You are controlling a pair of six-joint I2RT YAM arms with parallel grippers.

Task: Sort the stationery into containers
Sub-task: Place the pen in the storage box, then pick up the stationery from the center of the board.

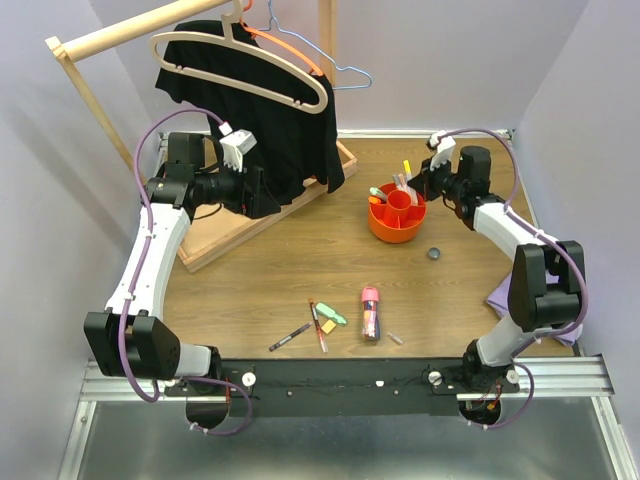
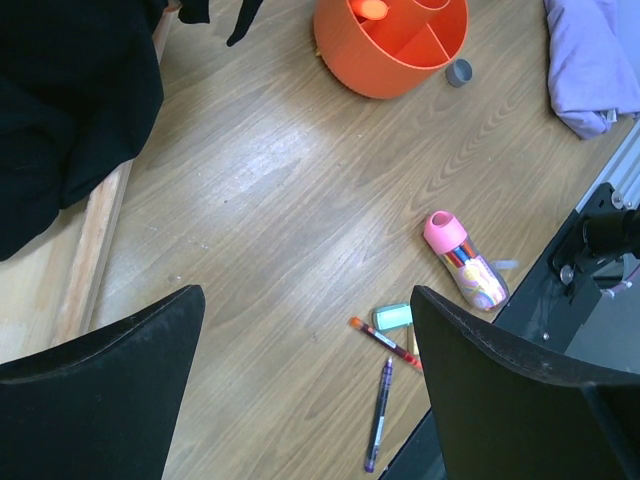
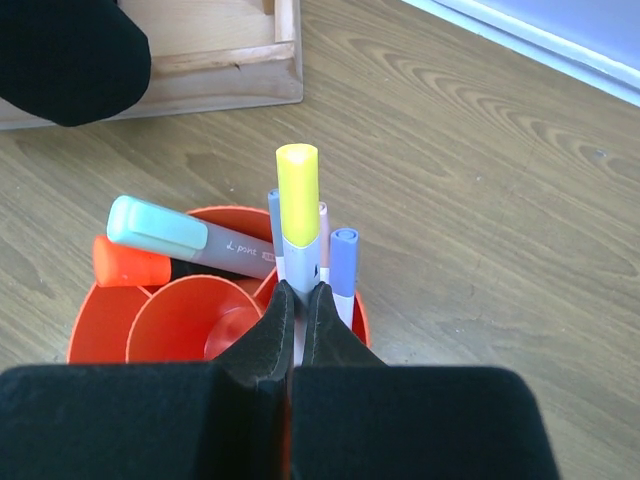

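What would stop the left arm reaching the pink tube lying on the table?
Probably nothing, so yes: the left gripper is open and empty, and only bare table shows between it and the pink tube.

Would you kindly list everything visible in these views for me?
organiser: one, orange, far side, right
yellow-capped marker: one, gripped at organiser
other markers: several, mixed colours, in organiser
pink tube: one, near centre
red pen: one, left of tube
purple pen: one, left of red pen
mint highlighter: one, beside red pen
dark cap: one, by organiser
lavender cloth: one, right edge
black garment: one, on rack
left tool: open
right tool: shut on yellow-capped marker
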